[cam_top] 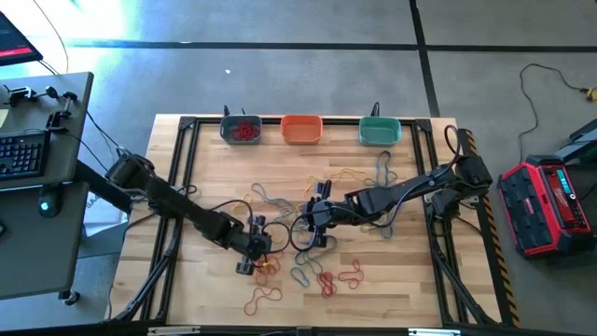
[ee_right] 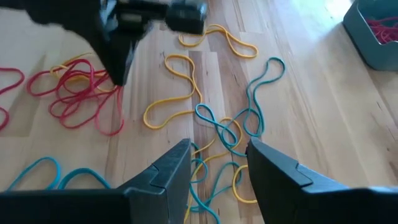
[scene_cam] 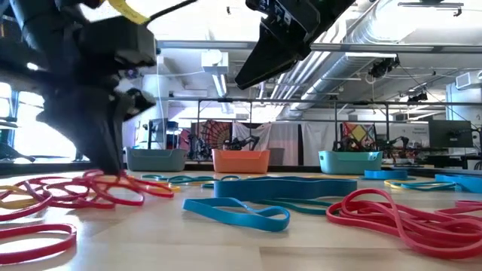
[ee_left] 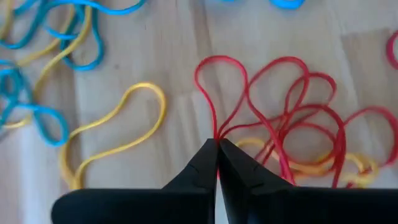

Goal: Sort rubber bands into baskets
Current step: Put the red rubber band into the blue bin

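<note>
A blue band (scene_cam: 237, 213) and a heap of red bands (scene_cam: 407, 218) are seen lying nearest the low camera on the wooden surface (cam_top: 392, 280), with more red bands (scene_cam: 90, 190) gathered where the left end effector (scene_cam: 113, 172) comes down. In the left wrist view that end effector (ee_left: 217, 149) is pinched fully together on a strand of a red band (ee_left: 214, 102), part of a tangled red cluster (ee_left: 298, 124) lying over a yellow band (ee_left: 336, 163); another yellow band (ee_left: 118, 134) is seen beside it. From above, the left end effector (cam_top: 259, 250) is placed on the near side of the orange basket (cam_top: 301, 129), well apart from it, over a small red and yellow clump (cam_top: 269, 267). The right end effector (cam_top: 312, 224) is held a little to the right of the left one, also on the near side of the orange basket. Its fingers (ee_right: 165, 171) are partly open and nothing is gripped; below them a knot of blue and yellow bands (ee_right: 224, 140) is seen, with the left arm and the red cluster (ee_right: 78, 93) beyond. Three baskets stand in a row along the far edge of the surface: a grey basket (cam_top: 241, 129) to the left of the orange one, with red bands (cam_top: 244, 131) inside, and a teal basket (cam_top: 380, 132) to its right. Loose bands are scattered across the middle and near part of the surface, including red ones (cam_top: 336, 278) nearer the front edge.
</note>
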### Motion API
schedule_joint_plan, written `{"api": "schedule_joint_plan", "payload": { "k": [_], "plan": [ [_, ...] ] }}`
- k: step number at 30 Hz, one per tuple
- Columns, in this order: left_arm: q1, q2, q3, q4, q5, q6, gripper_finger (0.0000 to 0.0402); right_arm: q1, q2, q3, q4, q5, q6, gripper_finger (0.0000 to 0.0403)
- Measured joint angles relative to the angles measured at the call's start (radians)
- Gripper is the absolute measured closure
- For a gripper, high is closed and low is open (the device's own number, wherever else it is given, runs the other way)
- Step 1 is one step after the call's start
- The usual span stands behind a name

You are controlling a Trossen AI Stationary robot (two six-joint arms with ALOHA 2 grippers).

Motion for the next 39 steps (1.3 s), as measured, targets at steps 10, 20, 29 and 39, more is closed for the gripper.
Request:
{"api": "schedule_joint_plan", "payload": {
  "k": [10,20,29,39],
  "plan": [
    [0.031,-0.18,0.047,-0.122,-0.004,0.034,0.0401,0.0,0.0,0.0,-0.012,0.002,0.0,0.0259],
    [0.044,-0.405,0.049,-0.188,-0.057,0.03,0.0401,0.0,0.0,0.0,-0.013,0.003,0.003,0.0259],
    [-0.058,-0.484,0.049,-0.397,-0.028,-0.139,0.0401,0.0,0.0,0.0,-0.021,0.003,0.023,0.0259],
    [-0.207,-0.433,-0.02,-0.477,-0.021,-0.396,0.0384,0.0,0.0,0.0,-0.013,0.003,0.019,0.0259]
  ]
}}
